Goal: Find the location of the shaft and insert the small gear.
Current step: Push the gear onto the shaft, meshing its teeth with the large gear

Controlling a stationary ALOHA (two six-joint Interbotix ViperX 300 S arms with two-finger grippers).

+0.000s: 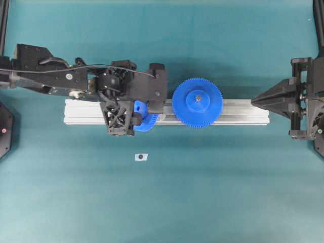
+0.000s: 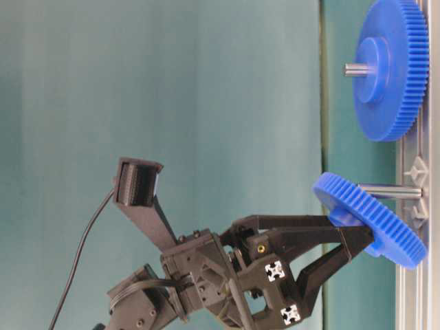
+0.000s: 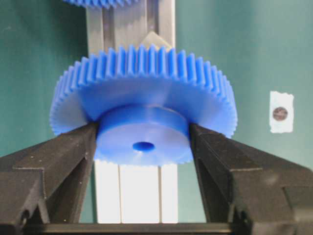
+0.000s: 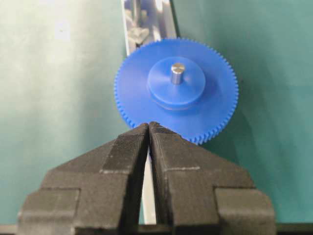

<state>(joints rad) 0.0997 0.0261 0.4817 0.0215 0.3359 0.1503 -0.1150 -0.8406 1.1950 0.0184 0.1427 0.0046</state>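
My left gripper (image 1: 139, 117) is shut on the raised hub of the small gear (image 1: 147, 120), a blue toothed wheel with a dark centre hole. In the left wrist view the fingers (image 3: 73, 152) clamp both sides of the hub (image 3: 143, 137). In the table-level view the small gear (image 2: 368, 220) is tilted above the rail. The shaft (image 2: 392, 191), a grey pin, rises from the rail toward the gear's underside, off-centre from the hole. I cannot tell whether they touch. My right gripper (image 1: 254, 101) is shut and empty at the rail's right end.
A larger blue gear (image 1: 197, 101) with a grey pin in its hub sits on the aluminium rail (image 1: 238, 112), right of the small gear. It also shows in the right wrist view (image 4: 195, 112). A small white tag with a dark dot (image 1: 141, 157) lies on the green table.
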